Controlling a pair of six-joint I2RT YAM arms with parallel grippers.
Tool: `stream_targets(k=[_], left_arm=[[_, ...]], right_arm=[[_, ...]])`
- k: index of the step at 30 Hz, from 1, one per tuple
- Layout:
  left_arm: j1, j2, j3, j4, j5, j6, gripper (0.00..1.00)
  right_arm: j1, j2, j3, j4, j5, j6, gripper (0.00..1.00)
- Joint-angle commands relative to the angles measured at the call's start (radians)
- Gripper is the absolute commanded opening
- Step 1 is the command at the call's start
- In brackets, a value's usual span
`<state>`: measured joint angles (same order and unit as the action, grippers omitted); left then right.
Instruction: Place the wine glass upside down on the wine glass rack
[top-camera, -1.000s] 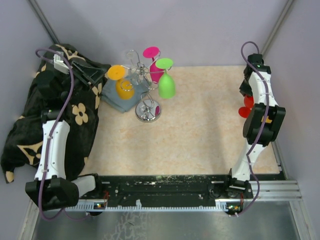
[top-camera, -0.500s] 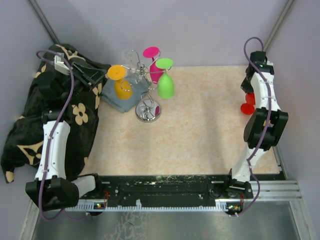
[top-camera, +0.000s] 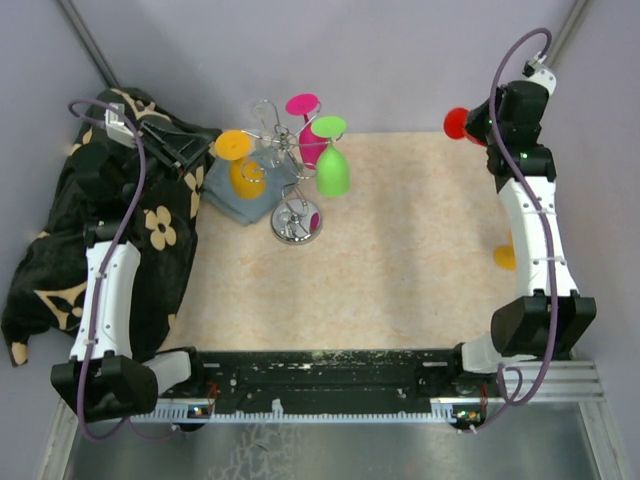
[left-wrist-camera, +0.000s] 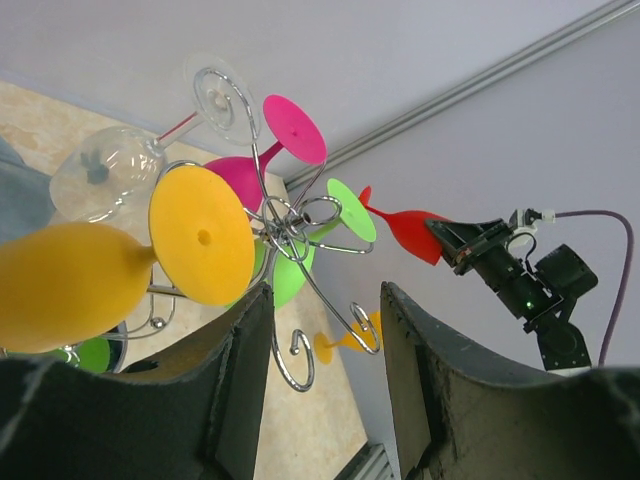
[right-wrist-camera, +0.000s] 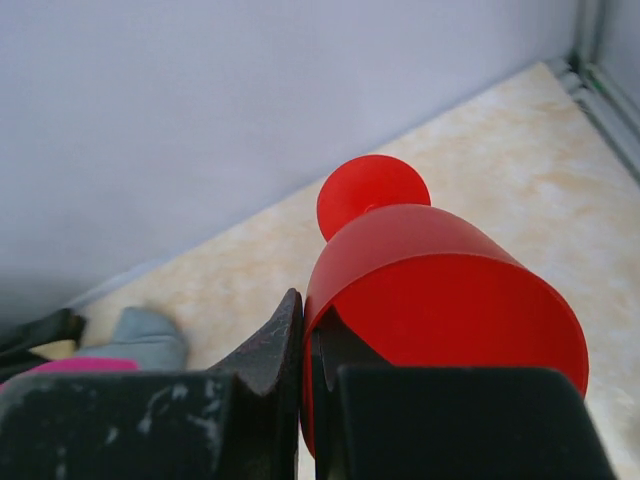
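Observation:
My right gripper (top-camera: 490, 126) is shut on the rim of a red wine glass (top-camera: 462, 124) and holds it in the air near the back right corner, foot pointing left. In the right wrist view one finger is outside and one inside the red glass's (right-wrist-camera: 440, 300) bowl at my gripper (right-wrist-camera: 308, 318). The silver wire wine glass rack (top-camera: 284, 150) stands at back left on its round base (top-camera: 296, 228), with orange (top-camera: 240, 160), pink (top-camera: 305, 120), green (top-camera: 332, 165) and clear glasses hanging on it. My left gripper (left-wrist-camera: 325, 295) is open and empty, close to the rack (left-wrist-camera: 290, 225).
Another orange glass (top-camera: 505, 257) stands on the table at the right, under my right arm. A blue-grey cloth (top-camera: 222, 195) lies beside the rack base. A black floral cloth (top-camera: 60, 250) covers the left side. Walls close in behind and at both sides.
My right arm has risen and swung toward the back wall with the red glass in it. The orange glass on the table at the right has come into view. The left arm has not moved.

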<state>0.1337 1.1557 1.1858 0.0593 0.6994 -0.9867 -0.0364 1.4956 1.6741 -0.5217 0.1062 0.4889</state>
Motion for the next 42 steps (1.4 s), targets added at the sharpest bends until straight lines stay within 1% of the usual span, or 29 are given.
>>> stream_targets(k=[1, 7, 10, 12, 14, 17, 21, 24, 25, 27, 31, 32, 38, 42], left_arm=[[0.002, -0.007, 0.009, 0.064, -0.004, -0.035, 0.53], [0.002, -0.013, -0.013, 0.119, 0.019, -0.084, 0.53], [0.003, -0.013, -0.017, 0.14, 0.033, -0.099, 0.53], [0.002, -0.014, -0.026, 0.164, 0.039, -0.116, 0.53], [0.002, -0.016, -0.053, 0.257, 0.052, -0.167, 0.53], [0.002, -0.008, -0.097, 0.395, 0.071, -0.26, 0.53], [0.001, 0.023, -0.129, 0.557, 0.095, -0.375, 0.54], [0.002, 0.056, -0.162, 0.748, 0.105, -0.51, 0.55], [0.0, 0.071, -0.173, 0.828, 0.106, -0.593, 0.55], [-0.004, 0.107, -0.183, 0.991, 0.107, -0.712, 0.56], [-0.025, 0.203, -0.17, 1.278, 0.114, -0.92, 0.59], [-0.033, 0.221, -0.163, 1.33, 0.116, -0.96, 0.6], [-0.069, 0.289, -0.165, 1.535, 0.066, -1.129, 0.6], [-0.083, 0.315, -0.155, 1.644, 0.025, -1.209, 0.59]], right_arm=[[0.026, -0.075, -0.056, 0.372, -0.155, 0.133, 0.0], [0.039, -0.114, -0.141, 0.736, -0.317, 0.371, 0.0], [0.041, -0.103, -0.149, 0.899, -0.416, 0.501, 0.0], [0.041, -0.077, -0.134, 1.041, -0.503, 0.611, 0.0], [0.043, -0.04, -0.125, 1.188, -0.592, 0.739, 0.0], [0.052, 0.016, -0.077, 1.374, -0.679, 0.914, 0.0], [0.097, 0.103, 0.034, 1.534, -0.797, 1.096, 0.0], [0.148, 0.145, 0.06, 1.648, -0.84, 1.197, 0.0], [0.168, 0.148, 0.056, 1.68, -0.85, 1.217, 0.0], [0.211, 0.148, 0.034, 1.726, -0.871, 1.23, 0.0], [0.294, 0.147, -0.008, 1.748, -0.91, 1.201, 0.0], [0.315, 0.173, -0.012, 1.751, -0.92, 1.194, 0.0], [0.436, 0.235, -0.002, 1.789, -0.952, 1.192, 0.0], [0.476, 0.262, -0.005, 1.811, -0.95, 1.195, 0.0]])
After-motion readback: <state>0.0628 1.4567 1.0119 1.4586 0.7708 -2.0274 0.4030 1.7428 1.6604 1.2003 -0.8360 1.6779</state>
